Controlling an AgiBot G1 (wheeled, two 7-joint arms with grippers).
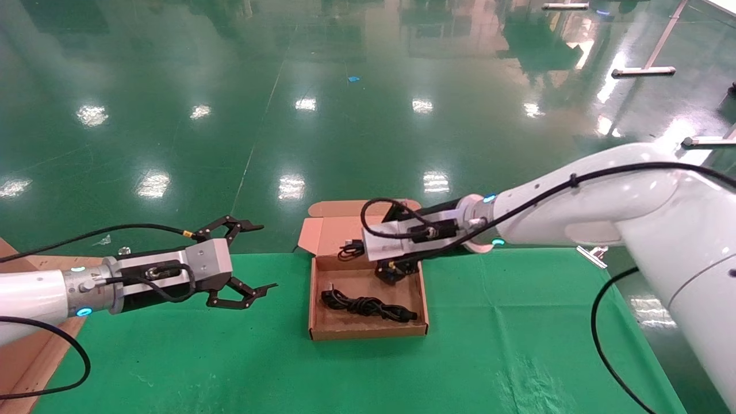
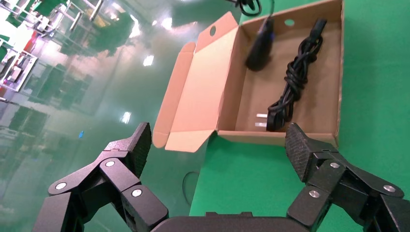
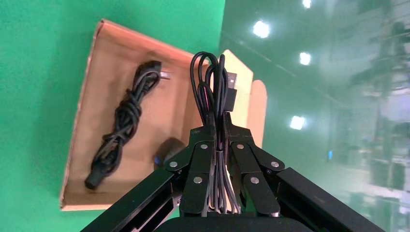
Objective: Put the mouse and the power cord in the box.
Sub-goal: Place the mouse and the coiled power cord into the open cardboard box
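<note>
The brown box (image 1: pixel 368 333) lies open at the middle of the green table, its lid (image 1: pixel 329 231) folded back over the far edge. The power cord (image 1: pixel 368 305) lies coiled on the box floor near the front wall. My right gripper (image 1: pixel 361 248) hangs over the box's far side, shut on the looped thin cable (image 3: pixel 212 87) of the mouse. The black mouse (image 2: pixel 259 45) dangles below it inside the box, close to the floor, half hidden behind the fingers (image 3: pixel 201 159). My left gripper (image 1: pixel 268 256) hovers open and empty to the left of the box.
Green cloth (image 1: pixel 517 345) covers the table on both sides of the box. A flat piece of brown cardboard (image 1: pixel 20 351) lies at the table's left edge. A metal clip (image 1: pixel 592 256) sits at the far edge on the right. Beyond is glossy green floor.
</note>
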